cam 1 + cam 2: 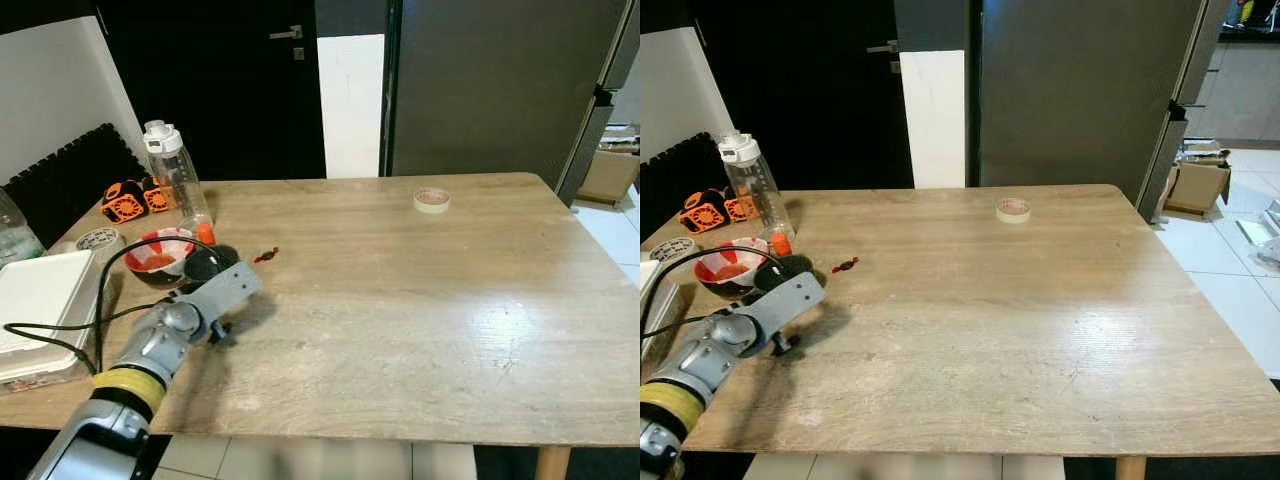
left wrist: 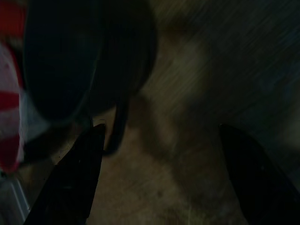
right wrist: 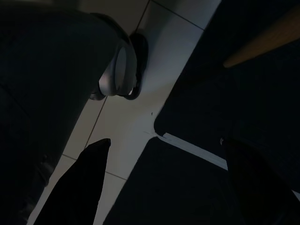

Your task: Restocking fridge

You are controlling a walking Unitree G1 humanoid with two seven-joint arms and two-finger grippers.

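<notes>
The grey fridge (image 1: pixel 500 90) stands shut behind the wooden table (image 1: pixel 400 300). My left gripper (image 1: pixel 224 274) is low over the table's left side, right beside a dark bowl (image 1: pixel 165 258) with red and white contents. In the left wrist view its fingers (image 2: pixel 79 164) stand open with only tabletop between them, and a dark mug is just ahead. A clear water bottle (image 1: pixel 172 170) stands behind the bowl. My right gripper (image 3: pixel 164 145) hangs open over the tiled floor.
A small red wrapped sweet (image 1: pixel 265 256) lies near the bowl. A tape roll (image 1: pixel 432 200) sits at the table's far side. A white box (image 1: pixel 40 300), a black cable (image 1: pixel 60 330) and orange parts (image 1: pixel 135 198) crowd the left edge. A table leg (image 3: pixel 267 37) is near my right arm.
</notes>
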